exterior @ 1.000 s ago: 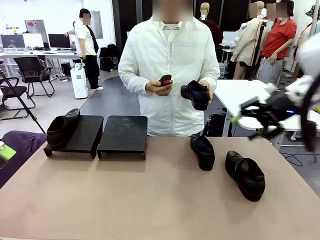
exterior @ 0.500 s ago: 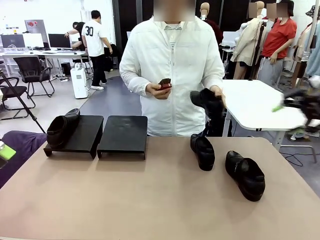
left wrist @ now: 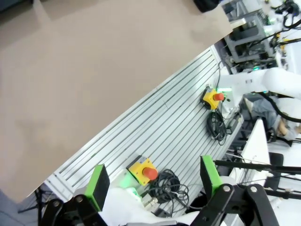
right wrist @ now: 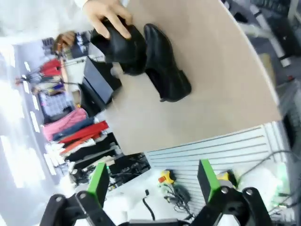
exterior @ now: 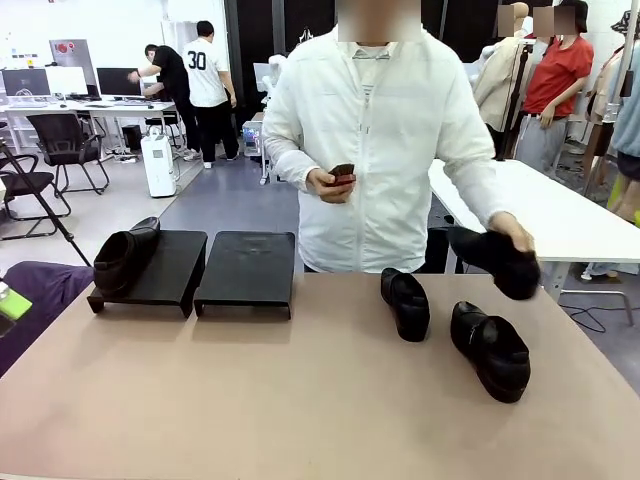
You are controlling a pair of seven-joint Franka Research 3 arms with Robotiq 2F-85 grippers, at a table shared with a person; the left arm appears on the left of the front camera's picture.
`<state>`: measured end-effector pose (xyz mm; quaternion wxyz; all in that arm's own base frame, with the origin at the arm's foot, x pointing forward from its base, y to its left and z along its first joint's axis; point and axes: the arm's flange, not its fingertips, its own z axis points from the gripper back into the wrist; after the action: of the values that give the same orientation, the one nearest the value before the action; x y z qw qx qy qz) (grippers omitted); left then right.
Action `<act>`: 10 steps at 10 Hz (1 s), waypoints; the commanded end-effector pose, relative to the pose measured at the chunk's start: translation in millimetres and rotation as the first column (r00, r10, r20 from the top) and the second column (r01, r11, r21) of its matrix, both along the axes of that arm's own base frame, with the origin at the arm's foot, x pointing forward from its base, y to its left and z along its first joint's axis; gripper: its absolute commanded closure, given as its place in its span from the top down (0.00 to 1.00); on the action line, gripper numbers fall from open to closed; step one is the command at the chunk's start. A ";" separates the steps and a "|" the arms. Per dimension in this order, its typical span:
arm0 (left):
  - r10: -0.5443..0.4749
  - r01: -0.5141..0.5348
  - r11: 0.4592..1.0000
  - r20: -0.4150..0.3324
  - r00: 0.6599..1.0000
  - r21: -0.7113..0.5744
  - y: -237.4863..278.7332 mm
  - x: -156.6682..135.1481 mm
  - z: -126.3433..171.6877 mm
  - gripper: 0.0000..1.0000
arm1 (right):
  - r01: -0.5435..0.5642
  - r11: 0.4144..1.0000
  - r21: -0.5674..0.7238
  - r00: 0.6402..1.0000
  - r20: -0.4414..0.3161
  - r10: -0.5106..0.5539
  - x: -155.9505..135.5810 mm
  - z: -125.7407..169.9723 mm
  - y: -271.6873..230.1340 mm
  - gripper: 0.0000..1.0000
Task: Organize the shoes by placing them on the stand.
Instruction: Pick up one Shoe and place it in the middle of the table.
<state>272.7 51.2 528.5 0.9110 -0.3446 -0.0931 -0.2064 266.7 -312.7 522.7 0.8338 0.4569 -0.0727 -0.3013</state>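
One shoe point(exterior: 125, 258) is set on the stand point(exterior: 245, 270); two shoes point(exterior: 405, 303) lie right on the counter point(exterior: 300, 390). Left hand point(left wrist: 153, 181) and right hand point(right wrist: 151, 181) are spread apart, empty; a shoe must be grasped next.

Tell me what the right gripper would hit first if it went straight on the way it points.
Probably the bare table top near its edge, short of the black dress shoe; depth from the open right gripper is unclear.
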 end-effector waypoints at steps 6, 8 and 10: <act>-0.017 0.017 1.000 0.016 1.000 -0.019 0.0 0.8 0.0 1.00 | 0.019 0.995 0.093 0.999 0.031 -0.022 -27.1 -13.4 -27.3 1.00; -0.017 0.017 1.000 0.016 1.000 -0.019 0.0 0.8 0.0 1.00 | -0.009 0.999 0.036 1.000 0.013 0.009 -11.1 -2.9 -5.8 1.00; -0.017 0.017 1.000 0.016 1.000 -0.019 0.0 0.8 0.0 1.00 | -0.059 0.998 -0.028 0.998 -0.003 0.058 8.3 11.1 23.7 1.00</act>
<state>272.7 51.1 528.6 0.9110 -0.3445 -0.0932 -0.2068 271.2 -306.5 532.8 0.8378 0.4666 -0.0647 -0.2760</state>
